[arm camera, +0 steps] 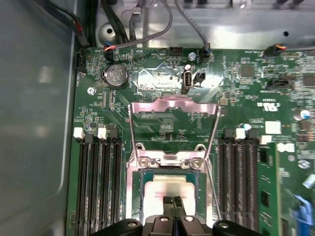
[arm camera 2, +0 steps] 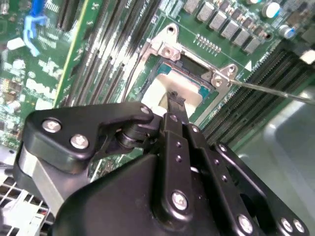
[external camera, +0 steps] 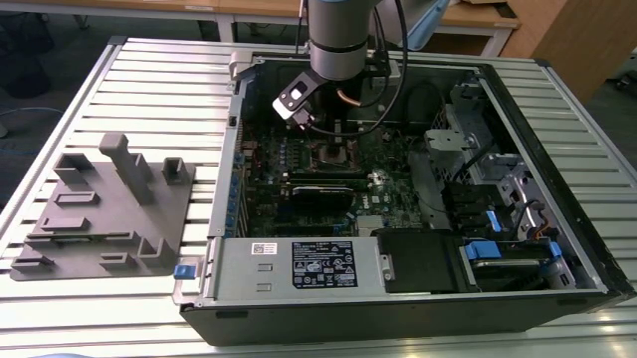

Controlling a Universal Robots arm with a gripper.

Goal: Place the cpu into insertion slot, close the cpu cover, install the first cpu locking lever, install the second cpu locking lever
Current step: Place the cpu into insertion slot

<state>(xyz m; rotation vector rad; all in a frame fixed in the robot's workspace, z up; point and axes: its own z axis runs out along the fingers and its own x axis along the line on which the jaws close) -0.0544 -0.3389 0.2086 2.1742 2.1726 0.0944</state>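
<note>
Closed tight and empty, the gripper (arm camera: 172, 200) should press the chip (arm camera: 167, 187) lightly and squarely so it sits flat in the socket (arm camera: 134, 191)

Counted: one cpu (arm camera: 170, 189), one insertion slot (arm camera: 134, 191), one cpu cover (arm camera: 172, 101), one end effector (arm camera: 171, 201). One coin battery (arm camera: 117, 75). One open computer case (external camera: 398, 317), one grey fixture block (external camera: 110, 209), one counter (external camera: 149, 74)

Print on the power supply label (external camera: 321, 265) cannot be made out.
</note>
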